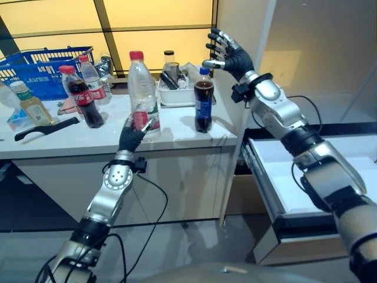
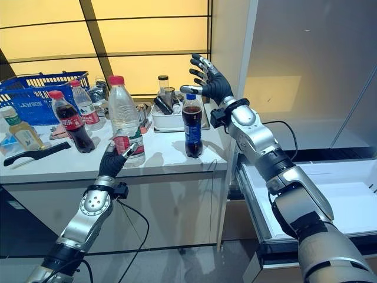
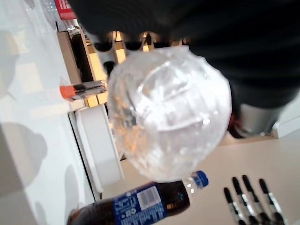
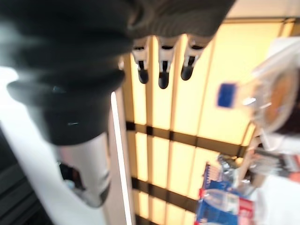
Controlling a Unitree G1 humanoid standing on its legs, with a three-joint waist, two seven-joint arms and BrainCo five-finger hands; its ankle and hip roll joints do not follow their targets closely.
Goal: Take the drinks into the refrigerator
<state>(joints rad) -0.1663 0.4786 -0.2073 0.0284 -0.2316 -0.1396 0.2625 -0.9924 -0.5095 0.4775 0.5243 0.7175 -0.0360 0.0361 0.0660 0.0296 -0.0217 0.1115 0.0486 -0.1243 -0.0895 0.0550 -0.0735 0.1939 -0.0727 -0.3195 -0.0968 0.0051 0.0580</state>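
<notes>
Left eye view: the clear water bottle (image 1: 142, 94) is gripped near its base by the left hand (image 1: 133, 134), fingers curled around it, while it is held clear of the white counter (image 1: 177, 132). The right hand (image 1: 226, 52) is held above the dark cola bottle (image 1: 204, 100), fingers spread and empty. A second cola bottle (image 1: 79, 95) is seen near the blue basket (image 1: 41, 68). The open fridge drawer (image 1: 312, 183) is seen at right.

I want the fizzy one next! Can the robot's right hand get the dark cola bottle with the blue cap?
Probably yes. The right hand hangs open just above the blue-capped dark cola bottle, with nothing between them.
</notes>
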